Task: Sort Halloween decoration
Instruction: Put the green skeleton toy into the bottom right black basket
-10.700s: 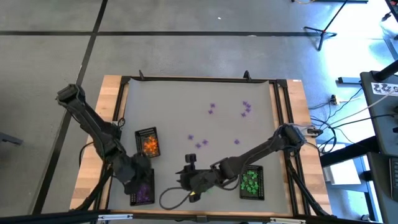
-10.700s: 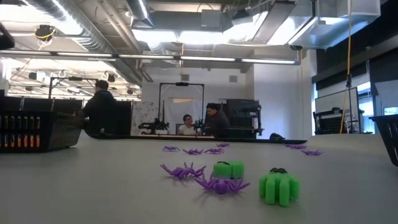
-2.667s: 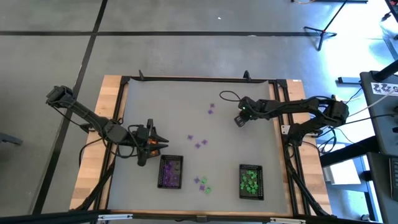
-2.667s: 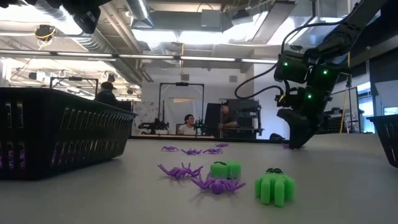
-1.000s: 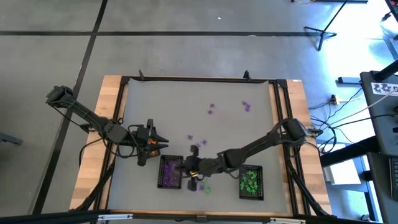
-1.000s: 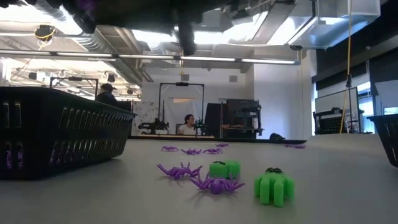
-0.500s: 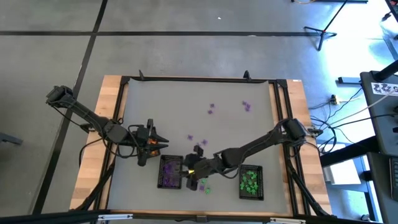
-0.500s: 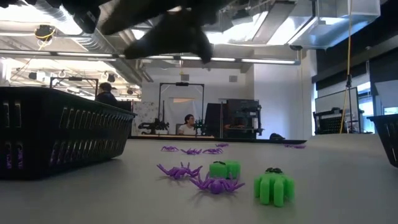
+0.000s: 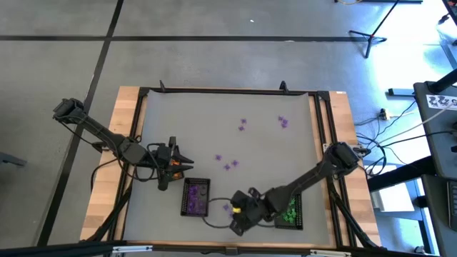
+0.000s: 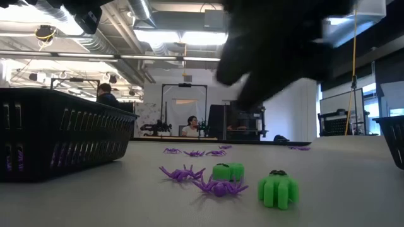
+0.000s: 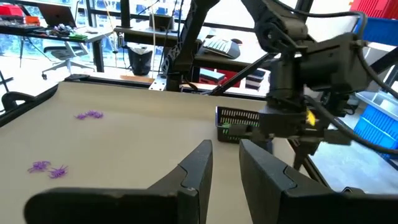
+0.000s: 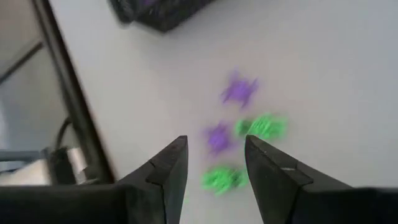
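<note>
Two purple spiders (image 10: 184,172) (image 10: 221,186) and two green trinkets (image 10: 229,170) (image 10: 278,188) lie together on the table near its front edge. My right gripper (image 12: 216,144) hangs open above them, slanting down, touching none; in the high view it (image 9: 239,216) covers most of the cluster. More purple trinkets (image 9: 243,125) (image 9: 283,121) (image 9: 226,163) lie scattered farther back. My left gripper (image 11: 225,163) waits at the table's left, its fingers a narrow gap apart and empty, with orange showing beneath it (image 9: 172,164).
A black tray with purple trinkets (image 9: 196,197) stands just left of the cluster, and a black tray with green ones (image 9: 289,209) stands just right of it. The right arm (image 9: 314,175) reaches across the near right part. People sit far behind the table (image 10: 189,128).
My right gripper has left the spot over the purple tray's right edge and gone to the right and a little toward the table's near edge, tipping down and rolling, until it hangs over the green and purple cluster. The trinkets have not moved.
</note>
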Controlling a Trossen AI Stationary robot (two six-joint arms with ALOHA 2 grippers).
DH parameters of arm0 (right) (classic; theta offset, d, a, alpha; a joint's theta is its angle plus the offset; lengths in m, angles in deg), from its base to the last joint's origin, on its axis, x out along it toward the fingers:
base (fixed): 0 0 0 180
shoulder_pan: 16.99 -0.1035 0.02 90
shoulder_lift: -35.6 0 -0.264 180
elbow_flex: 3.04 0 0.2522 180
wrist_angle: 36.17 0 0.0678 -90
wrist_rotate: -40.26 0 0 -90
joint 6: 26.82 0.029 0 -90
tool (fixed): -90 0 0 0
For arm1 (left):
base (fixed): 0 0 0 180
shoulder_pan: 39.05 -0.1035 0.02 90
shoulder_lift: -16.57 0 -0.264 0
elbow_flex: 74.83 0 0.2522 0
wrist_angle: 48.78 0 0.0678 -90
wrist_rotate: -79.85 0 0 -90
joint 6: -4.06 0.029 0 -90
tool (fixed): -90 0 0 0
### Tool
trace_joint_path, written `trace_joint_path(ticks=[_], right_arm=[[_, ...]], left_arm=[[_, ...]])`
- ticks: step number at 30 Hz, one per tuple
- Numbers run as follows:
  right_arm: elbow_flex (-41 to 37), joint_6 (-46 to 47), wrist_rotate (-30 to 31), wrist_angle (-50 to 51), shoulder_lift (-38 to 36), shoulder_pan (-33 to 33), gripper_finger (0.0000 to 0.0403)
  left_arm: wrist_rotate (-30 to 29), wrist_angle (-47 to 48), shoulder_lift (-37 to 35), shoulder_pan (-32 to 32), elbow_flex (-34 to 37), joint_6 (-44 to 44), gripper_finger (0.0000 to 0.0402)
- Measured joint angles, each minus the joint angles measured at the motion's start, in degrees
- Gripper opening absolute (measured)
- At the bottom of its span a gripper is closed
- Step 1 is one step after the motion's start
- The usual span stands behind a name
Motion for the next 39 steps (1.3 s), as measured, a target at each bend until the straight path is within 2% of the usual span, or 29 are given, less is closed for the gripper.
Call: trace_joint_path(ticks=[5, 11, 18, 26, 34, 39], right_arm=[[0.00, 9.84, -0.04, -1.05, 1.01, -2.64, 0.0156], [-0.02, 13.99, 1.70, -2.57, 3.54, -3.02, 0.0156], [0.26, 14.43, 0.00, -3.15, 7.49, -2.19, 0.0156], [0.11, 14.47, 5.99, 0.70, 7.78, -2.13, 0.0156], [0.06, 14.47, 7.61, 1.64, 7.37, -0.47, 0.0156], [4.42, 12.19, 9.82, 7.90, 7.52, 0.35, 0.0156]], left_arm=[[0.00, 0.01, 0.00, 0.00, 0.00, 0.00, 0.0075], [0.01, -0.03, -0.02, 0.00, 0.00, 0.00, 0.0075], [0.00, -0.02, -0.02, 0.00, 0.00, 0.00, 0.0075], [-0.01, 0.01, -0.02, 0.00, 0.00, 0.00, 0.0075], [0.01, -0.01, -0.01, 0.00, 0.00, 0.00, 0.0075], [0.01, -0.01, -0.01, 0.00, 0.00, 0.00, 0.0075]])
